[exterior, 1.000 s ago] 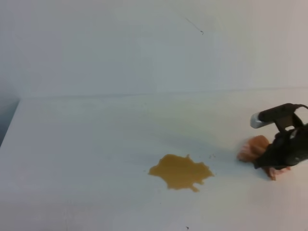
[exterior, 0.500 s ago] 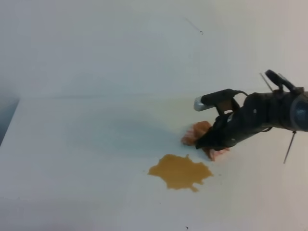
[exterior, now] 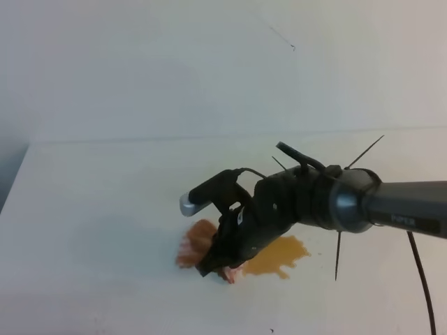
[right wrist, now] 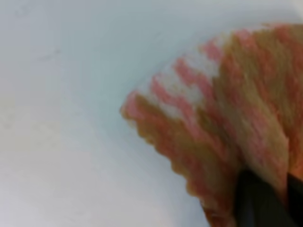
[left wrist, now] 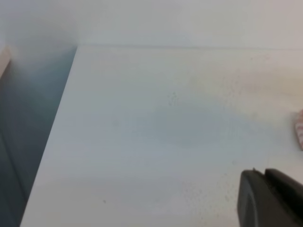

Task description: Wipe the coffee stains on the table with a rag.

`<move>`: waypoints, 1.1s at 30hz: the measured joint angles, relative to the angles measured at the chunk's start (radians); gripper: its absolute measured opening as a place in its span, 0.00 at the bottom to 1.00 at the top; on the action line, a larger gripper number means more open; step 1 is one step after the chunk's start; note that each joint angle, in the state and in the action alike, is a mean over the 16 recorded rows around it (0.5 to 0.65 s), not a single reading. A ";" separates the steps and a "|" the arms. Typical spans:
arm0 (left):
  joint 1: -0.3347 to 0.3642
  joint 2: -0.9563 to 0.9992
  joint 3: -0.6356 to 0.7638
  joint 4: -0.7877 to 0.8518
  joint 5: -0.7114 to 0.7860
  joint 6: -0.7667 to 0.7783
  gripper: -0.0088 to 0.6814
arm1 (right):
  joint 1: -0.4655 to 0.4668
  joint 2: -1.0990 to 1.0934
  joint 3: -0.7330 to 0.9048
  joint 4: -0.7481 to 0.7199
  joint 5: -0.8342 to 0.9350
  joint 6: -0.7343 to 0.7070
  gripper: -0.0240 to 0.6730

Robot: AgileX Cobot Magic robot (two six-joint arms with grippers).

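Exterior high view: right gripper (exterior: 218,259) pinched the rag (exterior: 194,246) down on the table (exterior: 91,209), at the stain's left edge.
Remaining coffee stains (exterior: 279,252) lay rightward, beneath the arm; the left gripper (left wrist: 270,198), state unclear, sat well apart.

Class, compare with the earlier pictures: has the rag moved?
Yes. The rag went leftward, from right of the coffee stain to its left edge.

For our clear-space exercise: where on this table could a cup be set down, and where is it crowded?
Bare table lies left of the rag, toward the left edge, and along the back by the wall. The crowded part is front centre: the right gripper holds the rag beside the coffee stain.
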 joint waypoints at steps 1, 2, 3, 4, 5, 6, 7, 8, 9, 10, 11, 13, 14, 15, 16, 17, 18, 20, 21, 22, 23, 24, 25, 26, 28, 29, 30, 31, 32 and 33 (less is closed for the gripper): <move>0.000 0.000 0.000 0.000 0.000 0.000 0.01 | 0.008 0.000 0.000 -0.018 0.009 0.019 0.09; 0.000 0.000 0.000 0.000 0.000 0.000 0.01 | 0.013 -0.001 0.001 -0.038 0.017 0.040 0.09; 0.000 0.000 0.000 0.000 0.000 0.000 0.01 | 0.016 -0.003 0.003 -0.061 0.026 0.064 0.09; 0.000 0.000 0.000 0.000 0.000 0.000 0.01 | 0.017 -0.006 0.007 -0.086 0.034 0.090 0.09; 0.000 0.000 0.000 0.000 0.000 0.000 0.01 | 0.016 -0.009 0.011 -0.113 0.041 0.118 0.09; 0.000 0.000 0.000 0.000 0.000 0.000 0.01 | 0.013 -0.013 0.018 -0.141 0.046 0.148 0.09; 0.000 0.000 0.000 0.000 0.000 0.000 0.01 | 0.008 -0.019 0.028 -0.170 0.049 0.179 0.09; 0.000 0.000 0.000 0.000 0.000 0.000 0.01 | 0.001 -0.025 0.039 -0.200 0.049 0.212 0.09; 0.000 0.000 0.000 0.000 0.000 0.000 0.01 | -0.008 -0.033 0.053 -0.230 0.047 0.245 0.09; 0.000 0.000 0.000 0.000 0.000 0.000 0.01 | -0.018 -0.042 0.069 -0.259 0.042 0.277 0.09; 0.000 0.000 0.000 0.000 0.000 0.000 0.01 | -0.030 -0.051 0.087 -0.287 0.035 0.308 0.09; 0.000 0.000 0.000 0.000 0.000 0.000 0.01 | -0.057 -0.072 0.128 -0.337 0.017 0.365 0.09; 0.000 0.000 0.000 0.000 0.000 0.000 0.01 | -0.073 -0.083 0.151 -0.358 0.006 0.388 0.09; 0.000 0.000 0.000 0.000 0.000 0.000 0.01 | -0.088 -0.095 0.174 -0.376 -0.006 0.409 0.09; 0.000 0.000 0.000 0.000 0.000 0.000 0.01 | -0.104 -0.106 0.199 -0.391 -0.021 0.427 0.09; 0.000 0.000 0.000 0.000 0.000 0.000 0.01 | -0.119 -0.118 0.224 -0.403 -0.037 0.442 0.09; 0.000 0.000 0.000 0.000 0.000 0.000 0.01 | -0.133 -0.129 0.249 -0.413 -0.054 0.456 0.09; 0.000 0.000 0.000 0.000 0.000 0.000 0.01 | -0.158 -0.149 0.296 -0.422 -0.088 0.474 0.09; 0.000 0.000 0.000 0.000 0.000 0.000 0.01 | -0.168 -0.158 0.317 -0.423 -0.105 0.479 0.09; 0.000 0.000 0.000 0.000 0.000 0.000 0.01 | -0.176 -0.166 0.337 -0.422 -0.119 0.480 0.09; 0.000 0.000 0.000 0.000 0.000 0.000 0.01 | -0.180 -0.173 0.353 -0.417 -0.132 0.480 0.09; 0.000 0.000 0.000 0.000 0.000 0.000 0.01 | -0.182 -0.178 0.367 -0.411 -0.143 0.478 0.09; 0.000 0.000 0.000 0.000 0.000 0.000 0.01 | -0.178 -0.182 0.378 -0.401 -0.147 0.476 0.09; 0.000 0.000 0.000 0.000 0.000 0.000 0.01 | -0.171 -0.185 0.386 -0.390 -0.149 0.473 0.08; 0.000 0.000 0.000 0.000 0.000 0.000 0.01 | -0.150 -0.187 0.393 -0.365 -0.147 0.467 0.08; 0.000 0.000 0.000 0.000 0.000 0.000 0.01 | -0.134 -0.188 0.392 -0.352 -0.145 0.464 0.07; 0.000 0.000 0.000 0.000 0.000 0.000 0.01 | -0.116 -0.187 0.388 -0.338 -0.140 0.460 0.07; 0.000 0.000 0.000 0.000 0.000 0.000 0.01 | -0.096 -0.187 0.382 -0.324 -0.134 0.456 0.07; 0.000 0.000 0.000 0.000 0.000 0.000 0.01 | -0.075 -0.186 0.374 -0.311 -0.127 0.452 0.06; 0.000 0.000 0.000 0.000 0.000 0.000 0.01 | -0.053 -0.186 0.364 -0.298 -0.119 0.448 0.06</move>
